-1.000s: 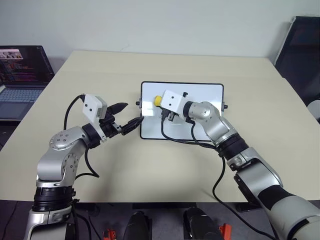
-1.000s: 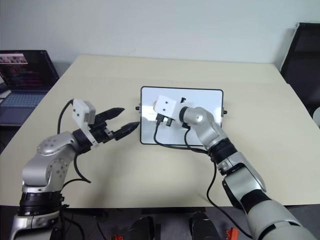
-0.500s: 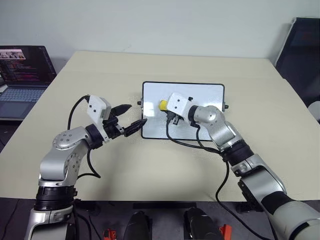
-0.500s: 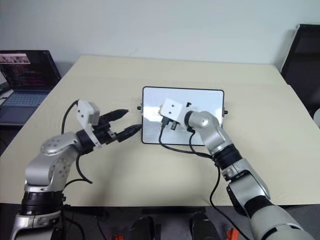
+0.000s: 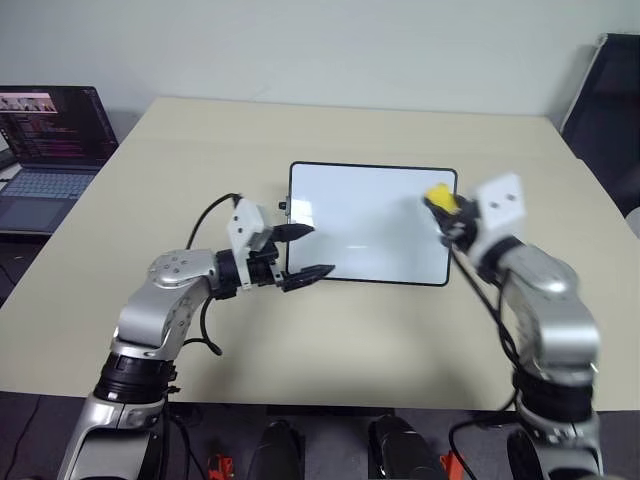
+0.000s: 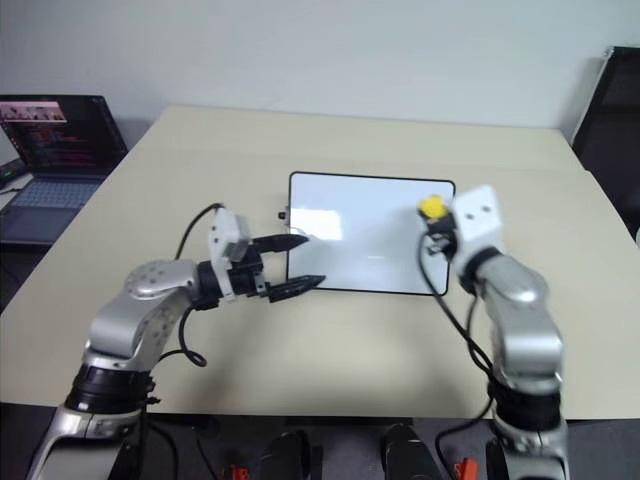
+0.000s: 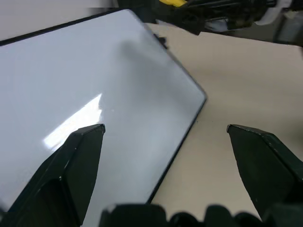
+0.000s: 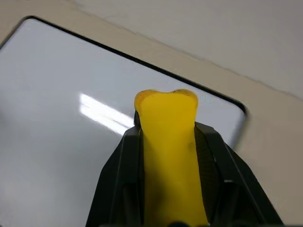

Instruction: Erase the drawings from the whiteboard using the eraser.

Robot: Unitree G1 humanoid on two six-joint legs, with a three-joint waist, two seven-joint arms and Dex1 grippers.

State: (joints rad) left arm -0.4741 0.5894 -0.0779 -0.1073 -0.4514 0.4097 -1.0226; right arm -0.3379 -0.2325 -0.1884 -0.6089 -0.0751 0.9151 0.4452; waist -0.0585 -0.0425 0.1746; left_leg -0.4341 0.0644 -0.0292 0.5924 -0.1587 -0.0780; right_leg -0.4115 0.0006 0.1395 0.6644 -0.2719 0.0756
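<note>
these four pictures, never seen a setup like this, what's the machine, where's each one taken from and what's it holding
It is a humanoid robot with two arms. The two wide pictures come from its head, looking down at a beige table. The two close-ups come from a camera on each wrist. A whiteboard, wiped clean as far as one can see, lies on the table, with a laptop off to the side. The right gripper is shut on a yellow eraser, lifted at the board's right edge. The left gripper is open and empty at the board's left edge.

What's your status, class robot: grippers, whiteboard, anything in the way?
Right gripper shut on the yellow eraser, at the whiteboard's right edge. Left gripper open at its left edge. Whiteboard shows no drawings. Nothing in the way.
</note>
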